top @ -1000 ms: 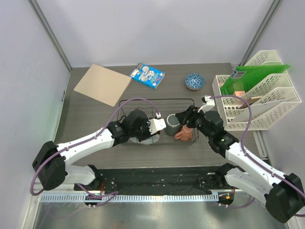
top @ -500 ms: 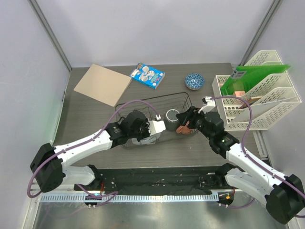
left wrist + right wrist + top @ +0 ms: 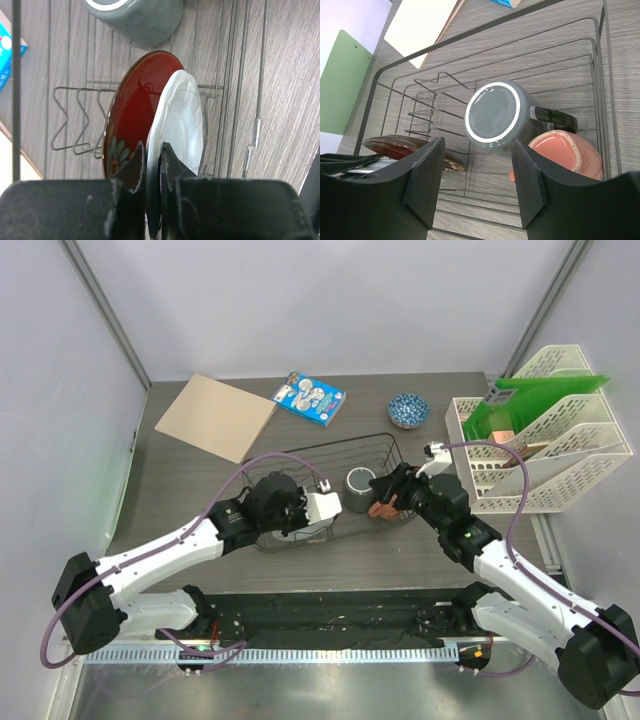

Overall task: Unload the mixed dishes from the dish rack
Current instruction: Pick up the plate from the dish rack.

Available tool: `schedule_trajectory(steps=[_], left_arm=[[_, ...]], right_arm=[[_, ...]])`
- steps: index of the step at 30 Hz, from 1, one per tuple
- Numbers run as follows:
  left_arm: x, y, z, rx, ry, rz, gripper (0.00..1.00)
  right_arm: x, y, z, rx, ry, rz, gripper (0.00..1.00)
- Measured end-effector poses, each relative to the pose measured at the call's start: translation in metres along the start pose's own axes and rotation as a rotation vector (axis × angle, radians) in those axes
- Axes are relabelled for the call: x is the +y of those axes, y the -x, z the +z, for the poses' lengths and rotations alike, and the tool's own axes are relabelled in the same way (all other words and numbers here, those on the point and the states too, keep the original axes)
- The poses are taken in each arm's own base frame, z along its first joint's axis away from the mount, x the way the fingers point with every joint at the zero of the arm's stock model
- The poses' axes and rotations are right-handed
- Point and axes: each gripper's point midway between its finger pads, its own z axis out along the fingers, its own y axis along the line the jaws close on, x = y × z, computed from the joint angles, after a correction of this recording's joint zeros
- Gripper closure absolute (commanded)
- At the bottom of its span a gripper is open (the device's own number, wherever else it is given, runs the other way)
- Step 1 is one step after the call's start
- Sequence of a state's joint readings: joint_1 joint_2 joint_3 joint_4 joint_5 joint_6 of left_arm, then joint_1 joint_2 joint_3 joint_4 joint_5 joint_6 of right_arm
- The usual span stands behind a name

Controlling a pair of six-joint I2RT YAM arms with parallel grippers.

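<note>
The dish rack, a black wire basket, sits mid-table, skewed. My left gripper reaches into its left part and is shut on the rim of the white plate, which stands on edge beside the red patterned plate. The dark grey mug and the pinkish-brown mug lie in the rack's right end. My right gripper is open and empty, just above and short of both mugs. The blue-and-white bowl stands on the table beyond the rack.
A white slotted organiser with green folders stands at the right edge. A blue illustrated packet and a tan board lie at the back left. Upright slot wires stand to the left of the plate.
The rack has skewed, its right end swinging toward the back. My left gripper, shut on the plate, has risen slightly. The mugs have moved back with the rack.
</note>
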State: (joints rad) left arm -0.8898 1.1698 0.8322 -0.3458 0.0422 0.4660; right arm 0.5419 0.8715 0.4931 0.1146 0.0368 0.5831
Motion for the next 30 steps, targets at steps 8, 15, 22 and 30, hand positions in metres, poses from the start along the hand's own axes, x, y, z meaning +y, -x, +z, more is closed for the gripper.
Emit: schedule_trajectory(steps=[8,15,22,30], left_arm=[[0.005,0.011,-0.017,-0.032,0.038,0.066,1.00],[0.021,0.044,-0.047,-0.109,0.082,0.088,1.00],[0.032,0.069,-0.080,-0.220,0.141,0.068,1.00],[0.064,0.091,-0.100,-0.274,0.253,-0.265,1.00]], right_arm=[[-0.003,-0.005,0.002,0.018,-0.012,-0.001,0.39],[-0.002,-0.001,0.002,0.015,-0.014,-0.002,0.39],[0.003,0.006,0.001,0.002,-0.008,-0.001,0.39],[0.020,0.031,-0.005,-0.042,0.021,-0.003,0.39]])
